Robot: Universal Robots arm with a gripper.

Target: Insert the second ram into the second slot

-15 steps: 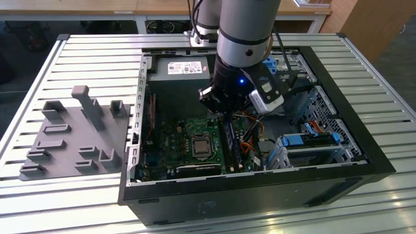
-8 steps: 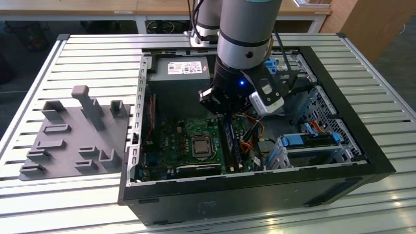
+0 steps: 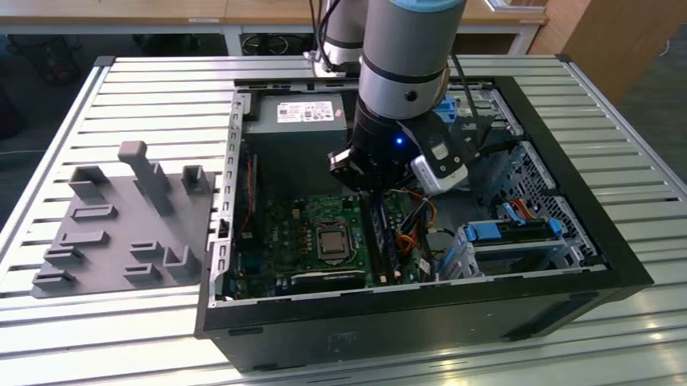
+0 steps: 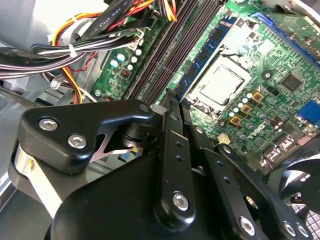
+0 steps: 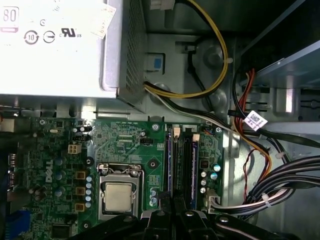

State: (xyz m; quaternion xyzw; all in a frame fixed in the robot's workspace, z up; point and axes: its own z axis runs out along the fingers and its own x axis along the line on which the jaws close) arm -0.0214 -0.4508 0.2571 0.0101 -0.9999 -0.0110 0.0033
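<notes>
You've got the arm [image 3: 406, 56] hanging down into the open black case [image 3: 429, 326], which sits on the ribbed metal bench [image 3: 140, 104]. In the second wrist view, your pincer [image 4: 169, 104] has its black, bolted fingers drawn together. There's no gap at the tips and nothing showing between them. Just past those tips runs the second ram [image 4: 202, 57], a thin blue board with dark square chips. It stands on edge in the bank of long dark slots [image 4: 160, 60], right beside the silvery square CPU socket [image 4: 220, 85] on the green motherboard [image 4: 272, 50]. You can't tell whether the tips touch the stick. Across the slots from the socket, glossy black ribbon cables [image 4: 107, 25] crowd in with yellow and red wires. On the exterior view's left, a matt grey moulded tray [image 3: 129, 233] with upright posts lies on the bench, well apart from the case.
</notes>
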